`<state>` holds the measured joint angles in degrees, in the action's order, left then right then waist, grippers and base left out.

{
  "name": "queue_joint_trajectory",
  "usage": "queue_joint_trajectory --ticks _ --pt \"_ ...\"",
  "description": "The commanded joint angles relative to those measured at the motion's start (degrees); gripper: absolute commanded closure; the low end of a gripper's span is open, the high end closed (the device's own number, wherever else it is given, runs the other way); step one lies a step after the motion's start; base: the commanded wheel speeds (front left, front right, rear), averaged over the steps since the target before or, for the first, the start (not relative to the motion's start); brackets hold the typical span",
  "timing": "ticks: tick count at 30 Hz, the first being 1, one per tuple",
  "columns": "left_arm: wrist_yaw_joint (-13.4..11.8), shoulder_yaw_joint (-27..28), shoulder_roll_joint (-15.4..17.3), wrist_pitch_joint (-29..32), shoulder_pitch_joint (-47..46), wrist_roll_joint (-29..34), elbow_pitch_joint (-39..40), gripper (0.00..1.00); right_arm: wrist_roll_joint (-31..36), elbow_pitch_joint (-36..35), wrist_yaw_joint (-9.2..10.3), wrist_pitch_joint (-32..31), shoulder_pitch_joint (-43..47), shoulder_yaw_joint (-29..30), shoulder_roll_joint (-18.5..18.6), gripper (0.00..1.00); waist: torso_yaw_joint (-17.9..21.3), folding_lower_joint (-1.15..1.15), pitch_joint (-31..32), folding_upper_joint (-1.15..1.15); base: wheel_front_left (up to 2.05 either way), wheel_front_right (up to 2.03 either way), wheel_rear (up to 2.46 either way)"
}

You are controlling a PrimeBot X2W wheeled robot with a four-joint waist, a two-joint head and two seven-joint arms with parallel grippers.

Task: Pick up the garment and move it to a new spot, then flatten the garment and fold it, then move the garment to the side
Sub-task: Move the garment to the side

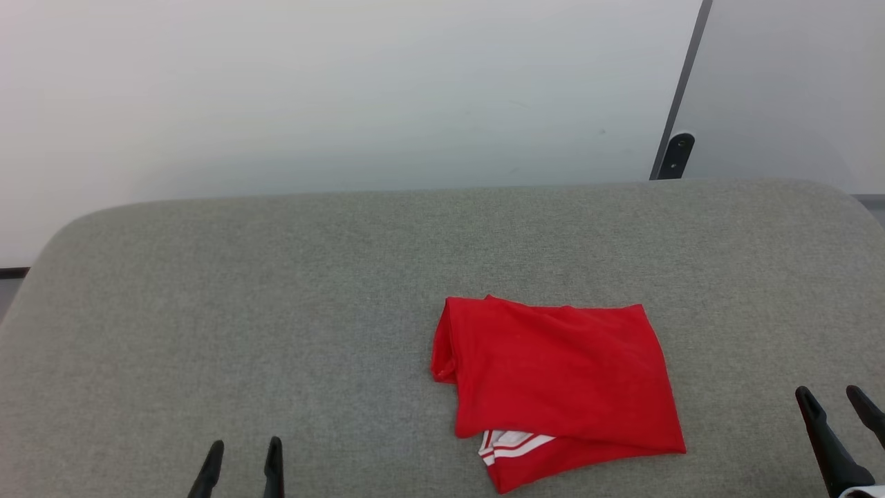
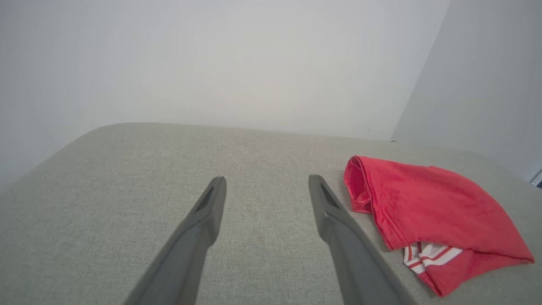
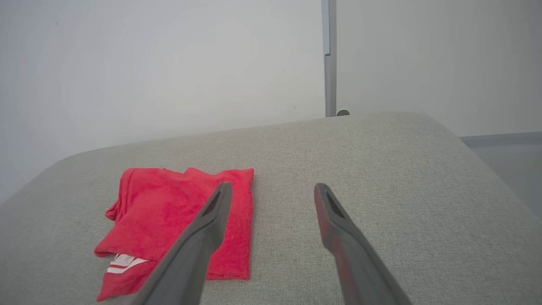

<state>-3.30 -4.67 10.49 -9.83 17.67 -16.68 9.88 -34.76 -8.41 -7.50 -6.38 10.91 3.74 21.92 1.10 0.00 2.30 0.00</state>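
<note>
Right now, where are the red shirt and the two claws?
red shirt [image 1: 560, 373], head view, middle of top layer.
left gripper [image 1: 247, 443], head view, between its fingertips.
right gripper [image 1: 828, 391], head view, between its fingertips.

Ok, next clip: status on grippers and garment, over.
Left gripper jaws open, empty. Right gripper jaws open, empty. Garment folded on grey fabric surface, untouched. Nothing in the way.
</note>
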Motion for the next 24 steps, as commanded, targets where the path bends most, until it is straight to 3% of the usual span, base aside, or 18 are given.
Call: queue_joint_trajectory --ticks 1,16,24 --pt "-0.29 -0.04 0.21 0.05 0.33 -0.04 0.18 0.00 0.36 -0.28 0.03 -0.10 0.24 0.37 -0.22 0.00 -0.08 0.00 -0.02 0.00 0.00 0.00 0.00" --pt "-0.65 -0.91 0.30 0.07 -0.59 -0.28 0.27 0.00 0.18 0.12 0.03 -2.16 -1.63 -0.97 -0.12 0.00 -0.75 0.00 -0.52 0.00 0.00 0.00 0.00" --pt "0.24 -3.07 -0.43 0.27 -3.78 -0.08 -0.82 0.00 -0.90 9.91 0.05 -16.82 -12.22 -8.93 3.72 0.00 -3.02 0.00 -3.31 0.00 0.00 0.00 0.00"
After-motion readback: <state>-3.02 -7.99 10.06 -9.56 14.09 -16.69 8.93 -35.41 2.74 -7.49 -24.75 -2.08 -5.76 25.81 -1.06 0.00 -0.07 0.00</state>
